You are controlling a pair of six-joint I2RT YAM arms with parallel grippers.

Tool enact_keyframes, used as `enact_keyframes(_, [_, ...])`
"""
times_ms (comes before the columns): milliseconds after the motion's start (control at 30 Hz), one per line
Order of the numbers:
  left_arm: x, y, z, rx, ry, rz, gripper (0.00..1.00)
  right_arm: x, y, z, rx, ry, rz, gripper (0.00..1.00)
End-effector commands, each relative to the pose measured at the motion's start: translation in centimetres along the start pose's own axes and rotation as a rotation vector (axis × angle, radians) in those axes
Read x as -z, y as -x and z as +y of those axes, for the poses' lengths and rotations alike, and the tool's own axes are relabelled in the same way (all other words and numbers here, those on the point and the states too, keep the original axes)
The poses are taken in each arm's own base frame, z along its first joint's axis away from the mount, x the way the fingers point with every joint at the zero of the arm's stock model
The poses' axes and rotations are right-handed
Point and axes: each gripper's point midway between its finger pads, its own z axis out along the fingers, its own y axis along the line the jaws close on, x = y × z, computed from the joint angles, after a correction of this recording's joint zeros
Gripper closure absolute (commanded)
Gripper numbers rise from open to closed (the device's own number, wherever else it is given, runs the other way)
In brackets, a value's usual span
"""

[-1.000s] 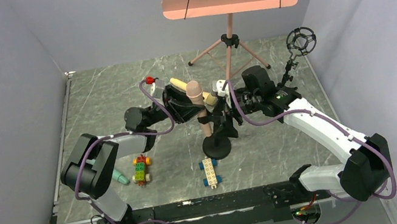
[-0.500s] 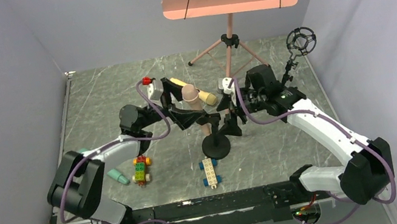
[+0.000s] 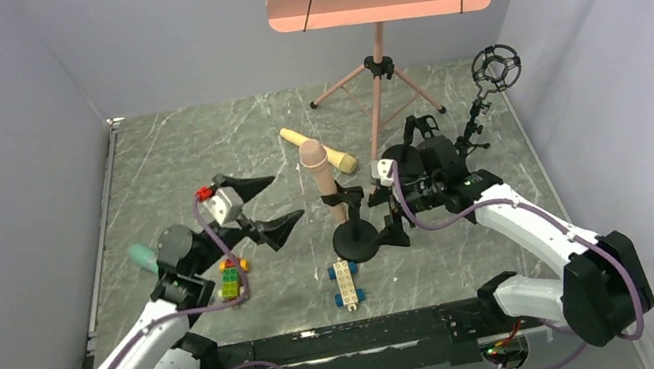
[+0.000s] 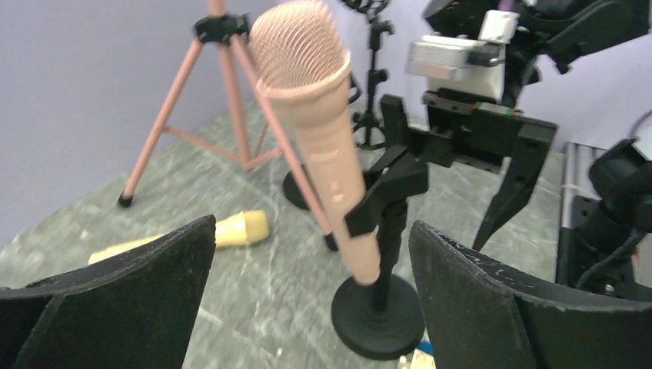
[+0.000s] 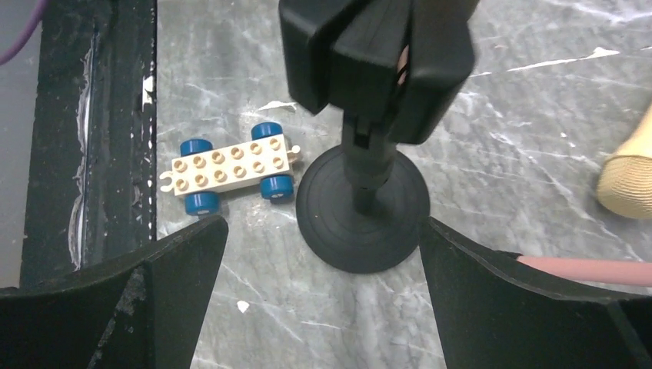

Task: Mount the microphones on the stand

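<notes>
Top external — left arm (image 3: 130, 356), right arm (image 3: 532, 219) angled toward stand (image 3: 356, 237); jaws spread, empty — pink microphone (image 3: 318, 168) clipped.

Pink microphone (image 3: 317, 168) showing in black stand (image 3: 356, 238) right of left claw (image 3: 283, 200); teal microphone (image 3: 144, 257) lying left of it.
</notes>
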Motion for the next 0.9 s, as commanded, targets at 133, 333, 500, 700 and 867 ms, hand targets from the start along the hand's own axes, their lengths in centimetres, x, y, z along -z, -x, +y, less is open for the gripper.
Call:
enact_keyframes(133, [4.9,-3.7,1.6,0.133,0.265,0.045,0.01,-1.7,2.4,-1.2,0.089,0.022,-0.158,0.01])
enact_keyframes(333, [6.1,-3.3,1.1,0.147,0.286,0.029,0.01,-2.3,4.9,-2.6,0.072,0.020,-0.240,0.16])
enact_keyframes(500, [6.4,-3.5,0.8,0.152,0.282,0.037,0.01,-2.6,5.1,-2.6,0.035,0.003,-0.243,0.44])
enact_keyframes(700, [6.4,-2.3,0.8,0.114,0.280,0.050,0.01,-3.5,5.0,-2.2,0.027,0.022,-0.232,0.60])
enact_keyframes(867, [7.0,-1.0,1.0,0.060,0.302,0.065,0.01,-3.5,5.3,-2.5,-0.001,0.001,-0.219,0.87])
